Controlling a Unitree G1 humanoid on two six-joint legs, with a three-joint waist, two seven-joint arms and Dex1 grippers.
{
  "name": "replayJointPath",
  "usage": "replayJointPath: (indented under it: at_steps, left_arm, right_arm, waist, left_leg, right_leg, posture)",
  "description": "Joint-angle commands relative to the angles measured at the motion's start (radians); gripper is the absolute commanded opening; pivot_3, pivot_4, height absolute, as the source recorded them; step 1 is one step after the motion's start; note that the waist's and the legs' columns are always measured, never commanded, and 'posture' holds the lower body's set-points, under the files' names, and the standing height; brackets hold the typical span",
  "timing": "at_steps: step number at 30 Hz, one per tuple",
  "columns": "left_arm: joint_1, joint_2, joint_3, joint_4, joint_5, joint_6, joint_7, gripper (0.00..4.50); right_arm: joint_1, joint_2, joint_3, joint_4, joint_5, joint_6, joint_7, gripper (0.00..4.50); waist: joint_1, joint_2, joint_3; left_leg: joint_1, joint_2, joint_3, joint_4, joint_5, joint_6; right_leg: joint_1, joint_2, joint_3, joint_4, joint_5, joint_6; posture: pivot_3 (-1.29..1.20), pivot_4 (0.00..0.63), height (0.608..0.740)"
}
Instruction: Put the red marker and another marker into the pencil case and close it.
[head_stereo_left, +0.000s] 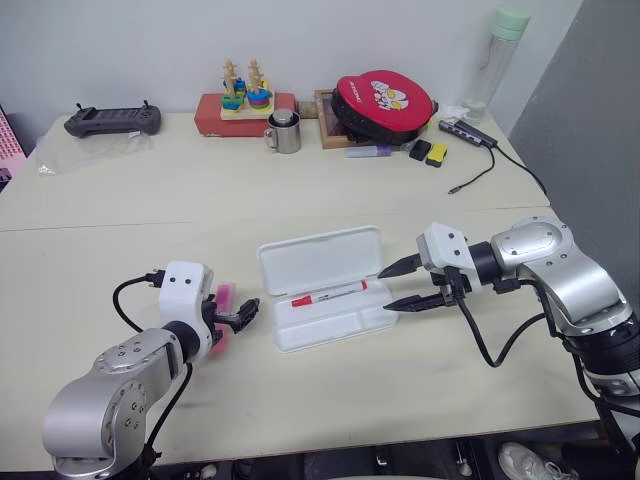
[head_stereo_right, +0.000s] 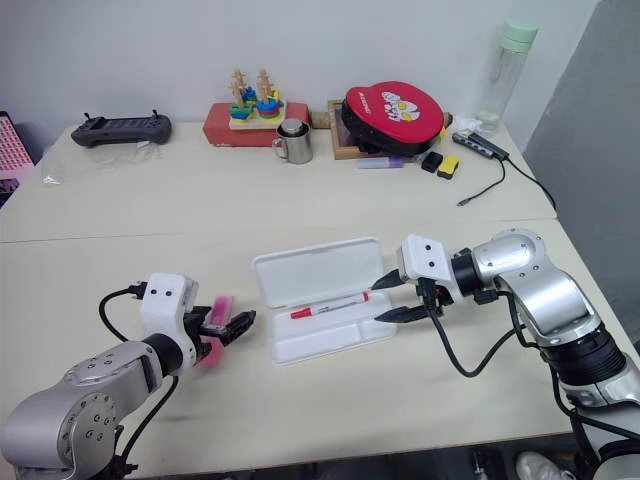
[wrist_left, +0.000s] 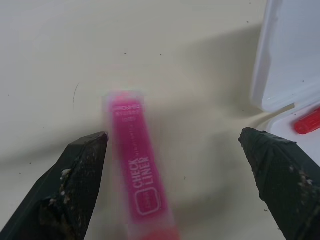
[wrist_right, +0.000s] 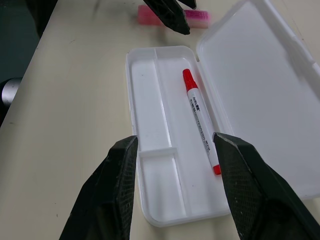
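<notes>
— Left gripper (wrist_left: 172, 150) stands with its two black fingers wide apart over the pink highlighter (wrist_left: 136, 170); the highlighter lies flat on the table (head_stereo_left: 150, 200), between the fingers but nearer to one of them; nothing is clamped.

— And the right gripper (head_stereo_left: 404, 284)?

— It hovers at the far end of the pencil case (head_stereo_left: 322, 258), fingers partly apart, holding nothing; the case lies open, lid laid back flat; the red marker (head_stereo_left: 329, 294) already lies in the long compartment of the tray, beside the hinge.

— So what is left, in your judgement?

— The highlighter must go in and the lid must close; the narrow front compartment is free, but I cannot tell if the thick barrel fits there or must lie next to the red marker.

— How will the highlighter handle?

— I judge it light and stiff, smooth plastic, so a little slippery; it is thick and stubby, which gives the fingers a good surface; I would take it across the barrel near the middle, so it does not tip when lifted; a grip near one end may let it swing.

— Any risk?

— The fingers are not centred on it; one may push it sideways first; the case is light too and may slide if it is bumped.
</notes>
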Motion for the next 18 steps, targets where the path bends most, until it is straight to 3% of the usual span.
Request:
replayJointPath:
  at_steps: [1,5,15,18]
  left_arm:
    - [-0.003,0.008,0.041,-0.048,-0.003,-0.010,0.006,4.50]
    - [0.022,0.025,0.061,-0.057,0.016,-0.010,0.021,4.50]
    - [0.028,-0.060,-0.025,-0.019,0.051,0.037,0.111,4.50]
    - [0.023,-0.067,-0.029,-0.006,0.051,0.044,0.110,4.09]
  right_arm:
    - [-0.002,-0.013,-0.009,-0.033,-0.001,-0.006,0.003,2.48]
    - [-0.004,-0.013,-0.010,-0.030,0.000,-0.004,0.001,2.48]
    - [-0.006,-0.008,-0.007,-0.017,-0.006,-0.014,0.002,2.48]
    - [-0.004,-0.008,-0.007,-0.016,-0.007,-0.014,-0.001,2.48]
  waist:
    - [0.000,0.000,0.000]
    - [0.000,0.000,0.000]
    - [0.000,0.000,0.000]
    - [0.000,0.000,0.000]
  left_leg:
    - [0.000,0.000,0.000,0.000,0.000,0.000]
    - [0.000,0.000,0.000,0.000,0.000,0.000]
    - [0.000,0.000,0.000,0.000,0.000,0.000]
    - [0.000,0.000,0.000,0.000,0.000,0.000]
  right_leg:
    - [0.000,0.000,0.000,0.000,0.000,0.000]
    - [0.000,0.000,0.000,0.000,0.000,0.000]
    - [0.000,0.000,0.000,0.000,0.000,0.000]
    - [0.000,0.000,0.000,0.000,0.000,0.000]
  posture:
    - [0.00,0.150,0.740]
    - [0.00,0.150,0.740]
    - [0.00,0.150,0.740]
    - [0.00,0.150,0.740]
